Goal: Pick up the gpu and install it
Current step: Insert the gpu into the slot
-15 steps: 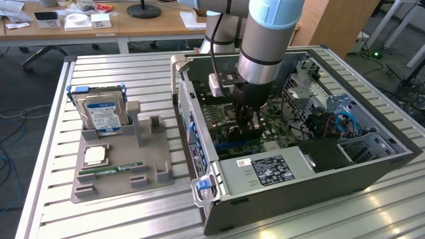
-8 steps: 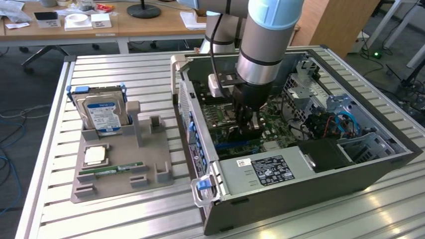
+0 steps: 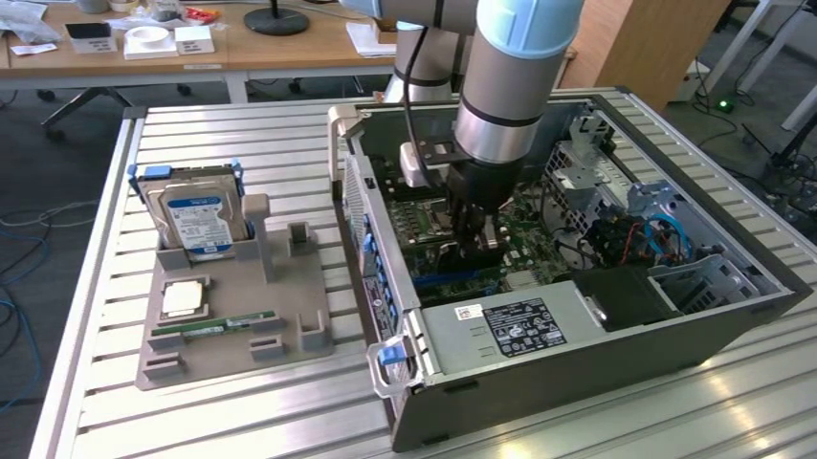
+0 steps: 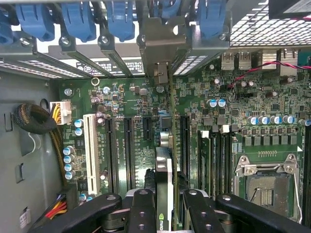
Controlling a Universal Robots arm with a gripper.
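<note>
My gripper [image 3: 470,239] reaches down into the open computer case [image 3: 715,316], over the green motherboard [image 3: 530,253]. In the wrist view the gpu [image 4: 164,170] stands edge-on as a thin card between the black fingers [image 4: 142,213], and my gripper [image 4: 167,216] is shut on it. The card runs along the motherboard [image 4: 141,102] between the black expansion slots. Its metal bracket end [image 4: 160,46] lies at the case's rear slot openings. Whether the card's edge sits in a slot is hidden.
A grey parts holder [image 3: 230,330] at the exterior view's left carries a blue-labelled hard drive [image 3: 198,222], a memory stick [image 3: 210,327] and a square chip [image 3: 183,298]. Blue slot latches [image 4: 77,19], a white slot [image 4: 90,150] and the CPU socket [image 4: 265,187] surround the card. The power supply [image 3: 511,325] sits near the case rear.
</note>
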